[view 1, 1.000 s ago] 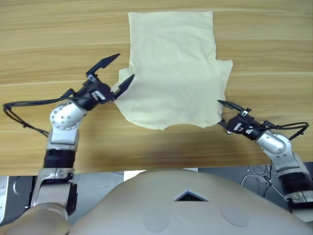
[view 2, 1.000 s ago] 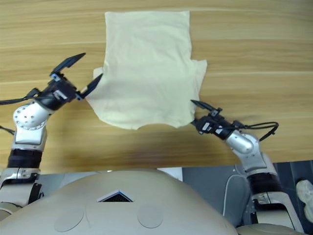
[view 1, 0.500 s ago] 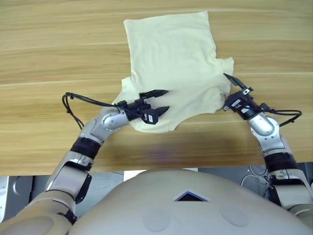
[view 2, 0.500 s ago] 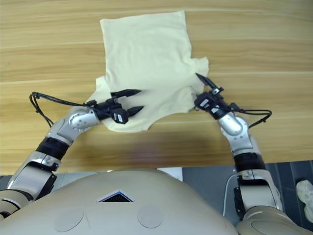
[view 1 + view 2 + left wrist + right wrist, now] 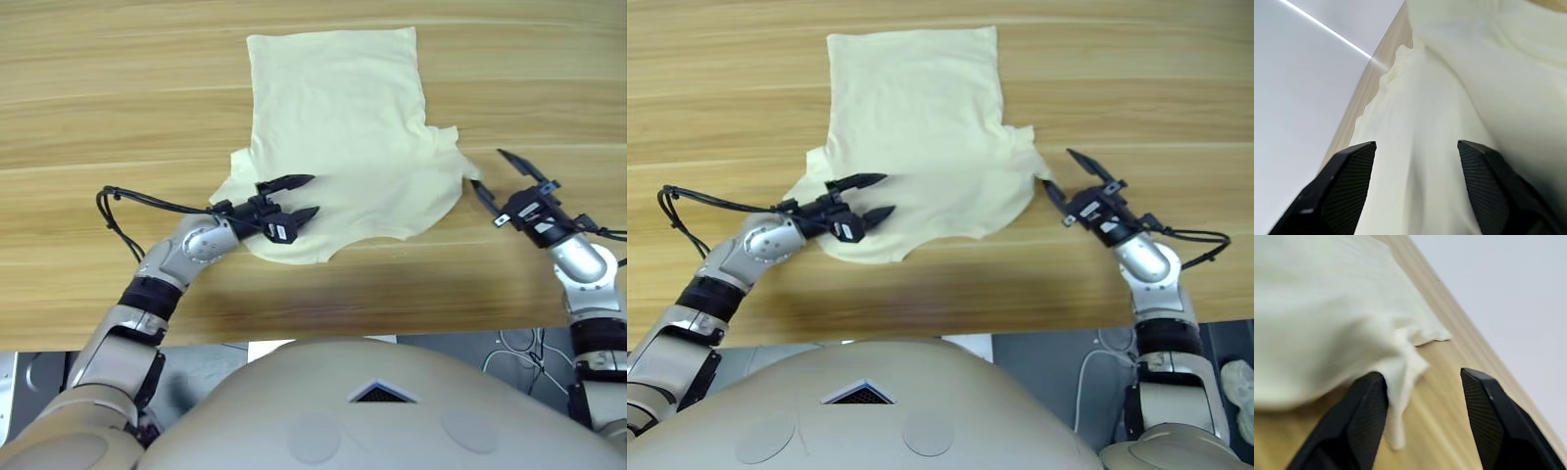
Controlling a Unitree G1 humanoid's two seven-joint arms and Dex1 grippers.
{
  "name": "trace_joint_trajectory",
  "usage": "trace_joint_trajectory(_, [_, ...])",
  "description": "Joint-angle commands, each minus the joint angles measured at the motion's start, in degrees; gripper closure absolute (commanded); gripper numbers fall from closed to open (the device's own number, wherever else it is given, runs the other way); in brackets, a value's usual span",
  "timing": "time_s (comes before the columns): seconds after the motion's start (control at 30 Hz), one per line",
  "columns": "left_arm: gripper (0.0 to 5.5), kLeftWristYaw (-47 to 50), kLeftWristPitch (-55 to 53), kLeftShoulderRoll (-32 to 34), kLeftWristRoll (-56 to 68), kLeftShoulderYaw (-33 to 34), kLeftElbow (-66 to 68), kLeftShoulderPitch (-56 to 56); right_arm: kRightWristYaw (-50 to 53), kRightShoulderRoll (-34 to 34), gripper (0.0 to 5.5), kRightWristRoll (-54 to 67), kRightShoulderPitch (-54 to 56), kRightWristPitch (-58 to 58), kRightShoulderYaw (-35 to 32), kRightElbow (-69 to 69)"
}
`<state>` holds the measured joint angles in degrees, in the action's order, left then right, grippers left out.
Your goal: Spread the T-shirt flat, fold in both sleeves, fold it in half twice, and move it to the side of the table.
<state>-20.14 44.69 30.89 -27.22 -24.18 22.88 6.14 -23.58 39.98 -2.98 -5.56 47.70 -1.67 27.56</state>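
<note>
A pale yellow T-shirt (image 5: 343, 117) lies on the wooden table (image 5: 118, 78), collar end towards me, and its lower part is rumpled. My left gripper (image 5: 313, 194) hovers open over the shirt's near left part, close to the cloth (image 5: 1415, 122). My right gripper (image 5: 487, 168) stands open just to the right of the right sleeve (image 5: 458, 162). In the right wrist view the sleeve's crumpled tip (image 5: 1403, 367) lies between the fingers, close against one fingertip (image 5: 1369, 396).
The table's front edge (image 5: 392, 328) runs close under both arms. Bare wood lies to the left and right of the shirt. A black cable (image 5: 118, 206) loops off the left forearm.
My left gripper came from beside the shirt onto its near left part, then drew back a little. My right gripper rose to the right sleeve, then moved right off the cloth.
</note>
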Motion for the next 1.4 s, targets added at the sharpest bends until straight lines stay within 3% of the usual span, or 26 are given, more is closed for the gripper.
trace_joint_trajectory(0.03, [2.37, -0.1, -3.1, 3.8, -3.3, 0.3, 3.4, -1.7, -0.7, 0.2, 2.95, 0.7, 1.2, 0.4, -0.6, -1.3])
trace_joint_trajectory(0.33, [2.37, -0.4, -3.2, 9.2, -0.4, 3.2, -2.4, -5.8, 0.1, 4.8, 2.95, 2.4, 2.6, -1.1, -7.5, -2.8])
trace_joint_trajectory(0.53, [2.37, -2.2, -3.6, 8.7, 8.2, 5.8, -12.3, -9.3, -3.7, 1.6, 2.95, 0.2, 7.0, -3.7, -1.2, -8.1])
trace_joint_trajectory(0.77, [2.37, -0.5, -4.7, 4.9, 18.2, 11.6, -19.7, -7.9, 7.5, -10.8, 2.95, -22.0, 25.5, -6.8, 14.1, 13.7])
trace_joint_trajectory(0.9, [2.37, 0.1, -6.1, 3.5, 22.3, 15.6, -23.2, -8.2, 13.7, -13.8, 2.95, -28.3, 30.8, -9.8, 18.7, 25.6])
trace_joint_trajectory(1.2, [2.37, 6.3, -13.2, -1.3, 25.5, 26.2, -20.2, -4.7, 17.6, -14.8, 2.95, -27.6, 36.3, -11.1, 21.4, 39.5])
trace_joint_trajectory(1.4, [2.37, 5.0, -13.0, -1.8, 23.4, 26.3, -18.5, -5.8, 17.1, -13.4, 2.95, -26.1, 38.4, -9.0, 21.2, 41.5])
